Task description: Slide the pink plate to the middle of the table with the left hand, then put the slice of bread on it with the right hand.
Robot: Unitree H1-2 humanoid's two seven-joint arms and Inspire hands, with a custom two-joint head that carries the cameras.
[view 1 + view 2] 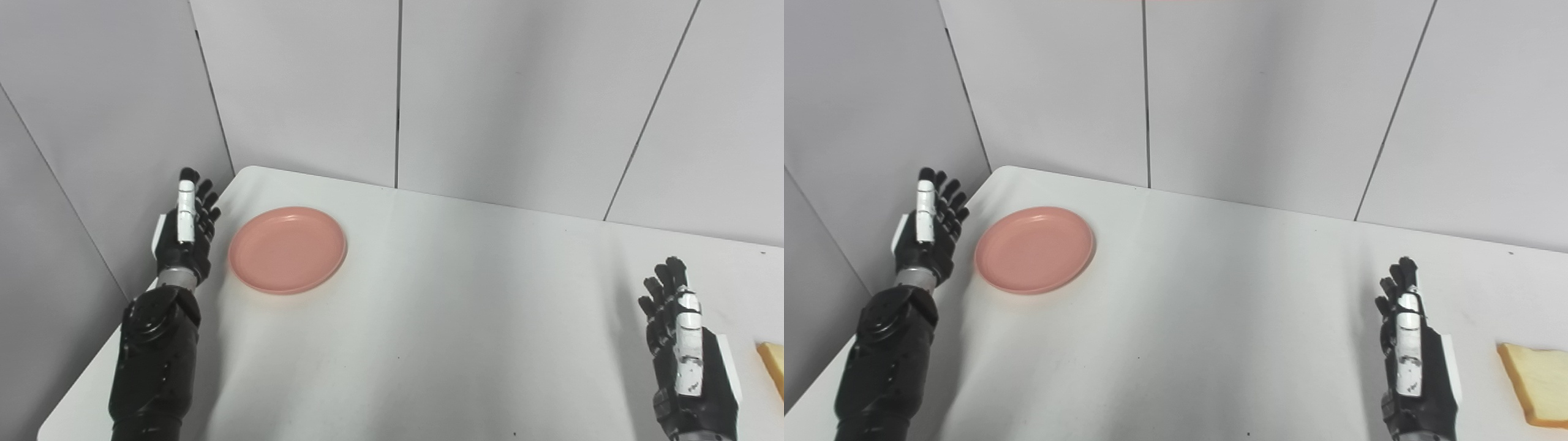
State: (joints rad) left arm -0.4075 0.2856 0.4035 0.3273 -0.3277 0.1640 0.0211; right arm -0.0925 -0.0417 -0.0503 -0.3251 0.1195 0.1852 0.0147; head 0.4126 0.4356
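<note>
At table's right edge, bread slice [1538, 384] partly cut off; left robot hand [184, 236] and right robot hand [1415, 361] spread, empty.

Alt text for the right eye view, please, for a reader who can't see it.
An empty pink plate sits at the far left of a white table, with the open left hand just to its left, not touching it. The open right hand hovers near the right side, beside a slice of bread at the picture's right edge.
</note>
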